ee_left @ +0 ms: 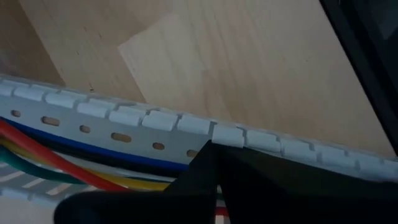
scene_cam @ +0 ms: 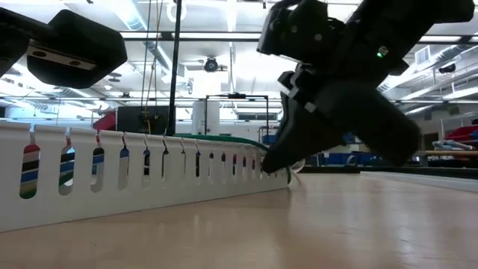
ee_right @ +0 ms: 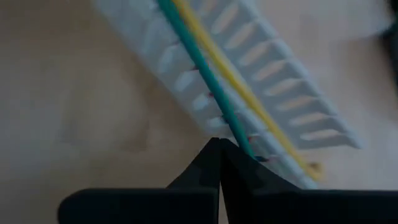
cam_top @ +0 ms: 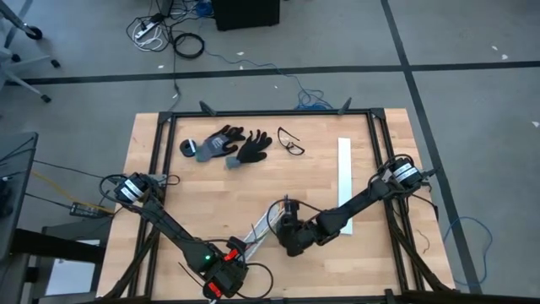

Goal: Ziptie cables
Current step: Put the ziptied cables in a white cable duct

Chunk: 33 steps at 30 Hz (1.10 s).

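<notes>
Nearest the low camera, a white slotted duct (scene_cam: 142, 175) running across the wooden table (scene_cam: 336, 224), coloured cables (scene_cam: 30, 168) visible through its slots; from above, the same duct lying slantwise near the table's front edge, between the two arms; cables (ee_left: 68, 165) (red, blue, yellow, green) laid inside the duct along its length, some trailing out at the end near the right gripper (ee_right: 219, 142); right gripper pressed shut at that duct end, green and yellow wires just beside its tips, no wire visibly clamped; left gripper (ee_left: 211, 147) also shut, touching the duct's wall at the opposite end, holding nothing discernible; no ziptie visible anywhere, so bundling apparently not yet done; cables gathered, tying left; spare white strip (cam_top: 344, 181), gloves (cam_top: 226, 146) and glasses (cam_top: 291, 142) lying well apart, farther back.
</notes>
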Motion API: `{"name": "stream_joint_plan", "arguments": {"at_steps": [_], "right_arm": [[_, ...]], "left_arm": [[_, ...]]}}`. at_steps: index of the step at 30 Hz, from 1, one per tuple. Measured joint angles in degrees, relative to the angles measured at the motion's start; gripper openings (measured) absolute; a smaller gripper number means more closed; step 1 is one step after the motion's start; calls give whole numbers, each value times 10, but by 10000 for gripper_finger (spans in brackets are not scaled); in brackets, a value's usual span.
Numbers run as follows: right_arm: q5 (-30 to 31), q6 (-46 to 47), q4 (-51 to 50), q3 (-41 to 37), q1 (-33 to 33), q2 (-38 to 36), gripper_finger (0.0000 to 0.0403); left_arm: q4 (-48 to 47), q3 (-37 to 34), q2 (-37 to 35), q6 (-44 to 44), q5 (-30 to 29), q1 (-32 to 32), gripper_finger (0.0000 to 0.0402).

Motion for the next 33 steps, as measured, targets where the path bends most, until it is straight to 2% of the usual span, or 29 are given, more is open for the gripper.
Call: {"name": "stream_joint_plan", "arguments": {"at_steps": [9,22,33], "right_arm": [[56,-26,-1,0,3,-1,0],[85,-97,-14,21,-20,-2,0],[41,-156,-14,35,-50,-3,0]], "left_arm": [[0,0,0,1,3,-4,0],[0,0,0,-3,4,-4,0],[1,0,0,-2,4,-6,0]]}}
